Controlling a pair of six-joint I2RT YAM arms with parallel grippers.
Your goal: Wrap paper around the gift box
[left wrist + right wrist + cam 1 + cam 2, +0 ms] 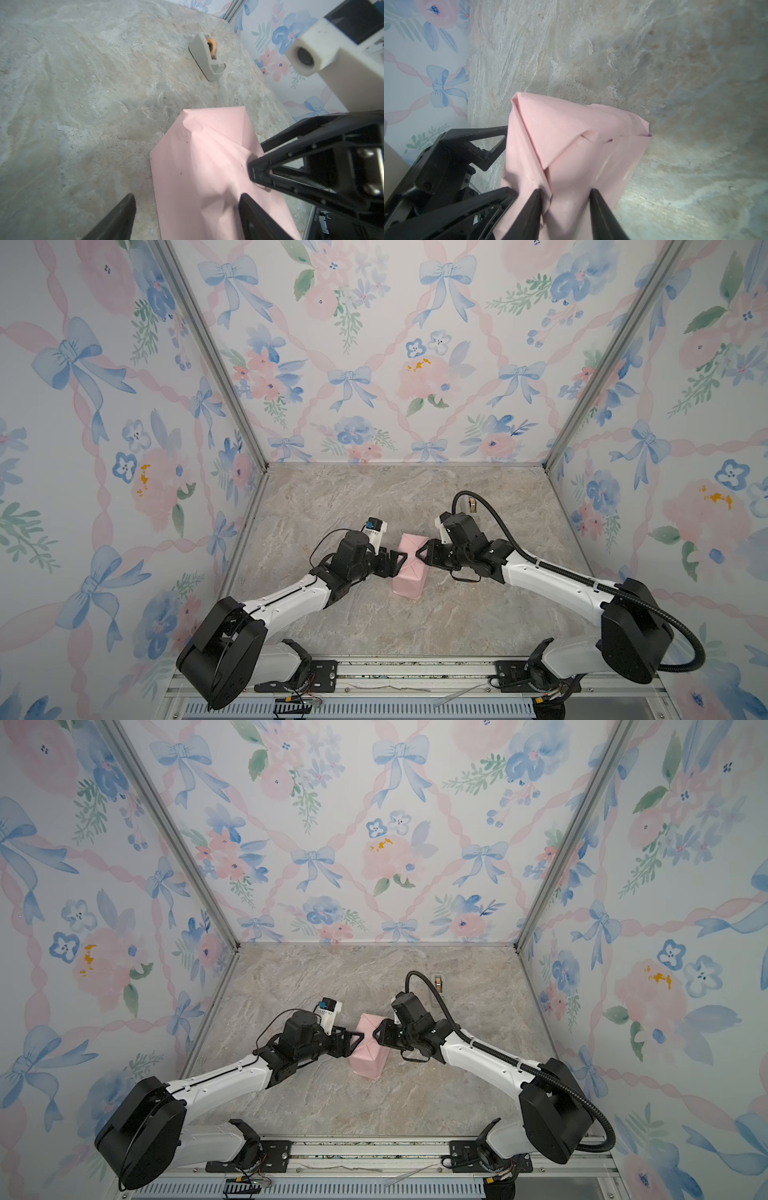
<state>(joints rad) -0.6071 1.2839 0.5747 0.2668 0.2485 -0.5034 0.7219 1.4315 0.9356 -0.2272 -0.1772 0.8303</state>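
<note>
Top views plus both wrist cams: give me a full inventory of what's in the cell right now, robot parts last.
paper: one, pale pink, folded into a bundle mid-table, between the two grippers
gift box: none visible; whatever is inside the paper is hidden
tape dispenser: one, beige with an orange-tinted roll, far right part of the table, apart from the paper
table: one, grey-beige marble pattern
walls: three, pink and blue floral and bow print, around the table
left arm and right arm: two, white with black joints, reaching in from the near edge
left gripper: one, black, open, one finger over the paper, one beside it
right gripper: one, black, straddling a paper fold; grip unclear
</note>
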